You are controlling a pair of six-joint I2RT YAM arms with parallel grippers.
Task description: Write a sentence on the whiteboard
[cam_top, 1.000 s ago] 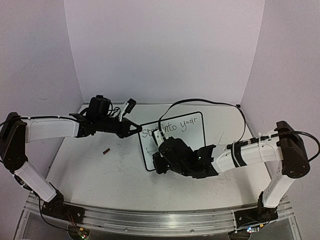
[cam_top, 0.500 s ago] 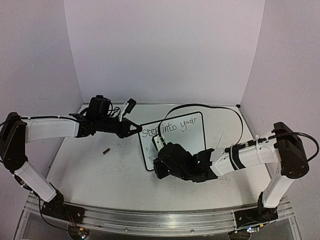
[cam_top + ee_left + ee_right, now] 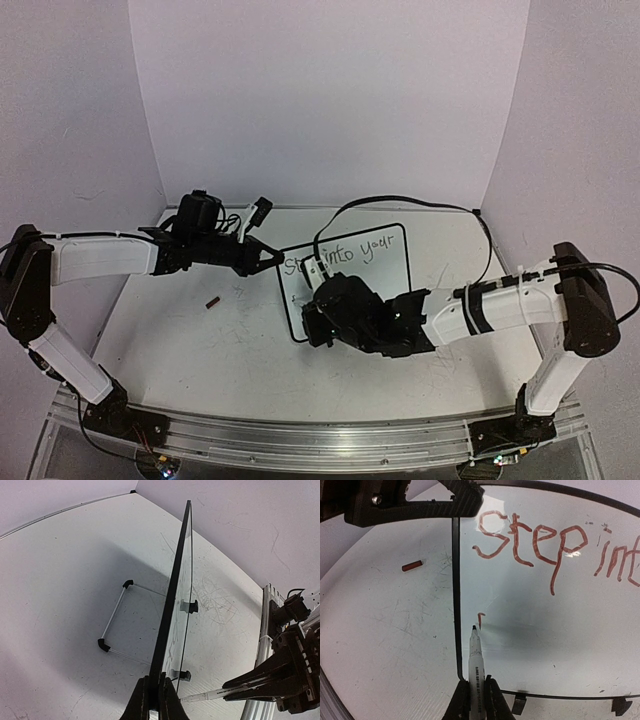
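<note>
Top view: even, diffuse light, lilac cast throughout, image soft. Left wrist view: whiteboard (image 3: 171,605) throws a broad soft shadow on the bench (image 3: 60,555) at centre left. Right wrist view: glare patch at upper centre of the whiteboard, its edge bowed by lens distortion, upper left corner dark.

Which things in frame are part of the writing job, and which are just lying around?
In use: whiteboard, clamped at its edge by left gripper; marker in right gripper; sentence, unfinished.
Lying about: small reddish-brown piece on the tabletop, left of the board, untouched.
</note>
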